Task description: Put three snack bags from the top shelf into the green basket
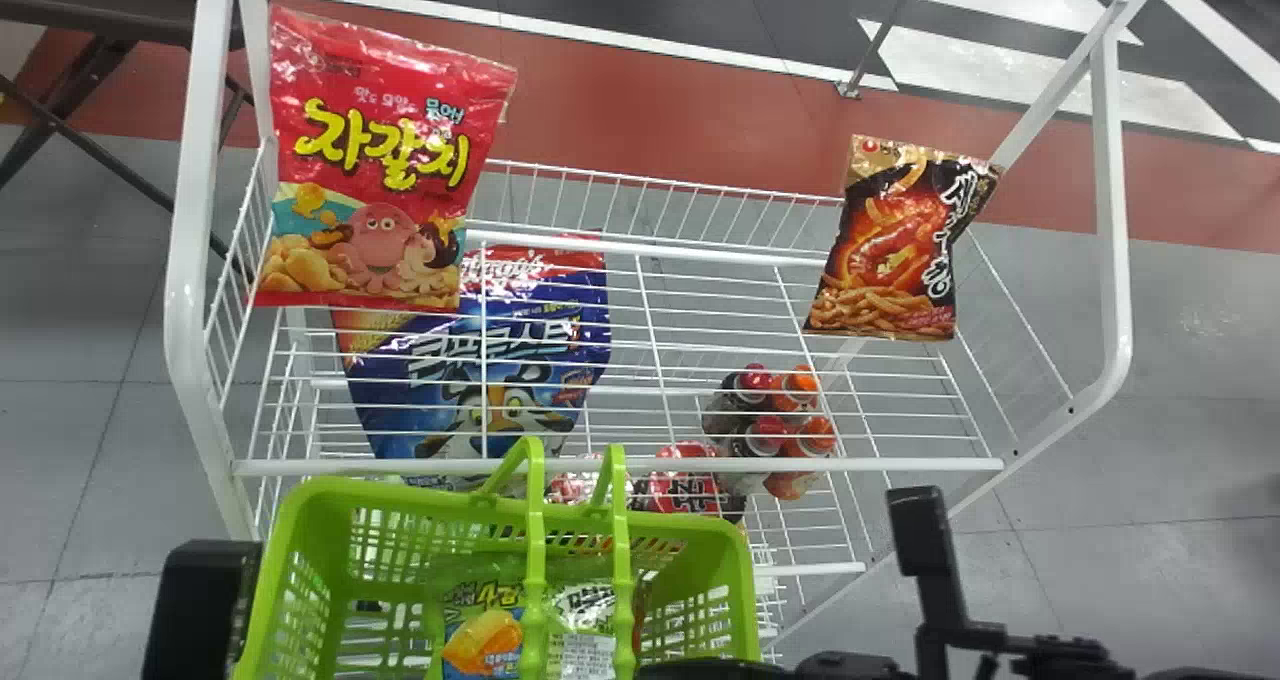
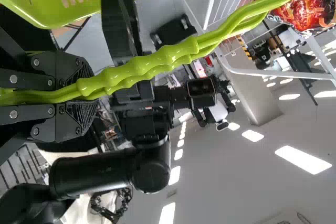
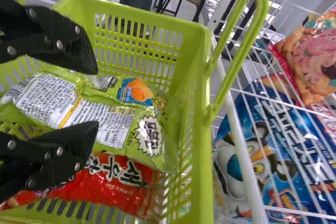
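At the bottom left of the head view is my left gripper [image 1: 200, 610], beside the green basket [image 1: 268, 570]. In the left wrist view, the left gripper [image 2: 86, 94] is shut on the basket's two handles [image 2: 168, 59]. My right gripper [image 1: 740, 668] shows at the bottom edge, by the basket's right side; in the right wrist view, the right gripper [image 3: 97, 97] is open over the bags inside. A green bag [image 3: 121, 124] and a red bag [image 3: 118, 179] lie there. On the top shelf are a red octopus bag [image 1: 385, 160] at left and a dark snack bag [image 1: 890, 250] at right.
The white wire shelf [image 1: 700, 465] stands beyond the basket, with posts on both sides. On a lower level are a blue cereal bag [image 1: 490, 360], bottles [image 1: 770, 430] and red packs [image 1: 685, 485]. A dark table [image 1: 100, 10] stands at the back left.
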Controlling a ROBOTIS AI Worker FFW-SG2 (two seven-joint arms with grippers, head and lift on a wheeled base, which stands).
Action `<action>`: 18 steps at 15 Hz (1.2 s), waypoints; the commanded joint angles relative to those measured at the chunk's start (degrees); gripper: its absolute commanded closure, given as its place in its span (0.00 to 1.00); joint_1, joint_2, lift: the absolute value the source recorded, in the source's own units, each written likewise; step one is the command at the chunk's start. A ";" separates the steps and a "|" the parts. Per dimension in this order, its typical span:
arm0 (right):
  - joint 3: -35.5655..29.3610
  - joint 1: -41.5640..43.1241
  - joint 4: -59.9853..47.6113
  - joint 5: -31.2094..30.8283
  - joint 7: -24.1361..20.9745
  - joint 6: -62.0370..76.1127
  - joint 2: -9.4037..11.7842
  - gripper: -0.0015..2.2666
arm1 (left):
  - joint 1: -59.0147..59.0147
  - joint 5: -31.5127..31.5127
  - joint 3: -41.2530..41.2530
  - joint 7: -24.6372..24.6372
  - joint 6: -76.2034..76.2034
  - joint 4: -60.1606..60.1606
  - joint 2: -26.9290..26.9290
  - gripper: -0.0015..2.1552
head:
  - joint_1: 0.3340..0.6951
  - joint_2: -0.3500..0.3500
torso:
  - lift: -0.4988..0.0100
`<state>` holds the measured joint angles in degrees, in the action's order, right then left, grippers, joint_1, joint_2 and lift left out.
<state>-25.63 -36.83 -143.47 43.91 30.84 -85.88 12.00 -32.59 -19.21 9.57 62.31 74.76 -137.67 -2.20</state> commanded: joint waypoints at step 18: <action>2.43 26.46 23.41 -22.64 -16.95 48.30 3.21 0.03 | -1.08 1.45 1.15 0.00 0.08 0.21 0.18 0.65 | 1.00 0.00 | 0.89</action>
<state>-23.59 -11.52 -122.93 22.62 14.59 -40.20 14.32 -33.66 -17.81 10.72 62.31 74.84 -137.60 -2.09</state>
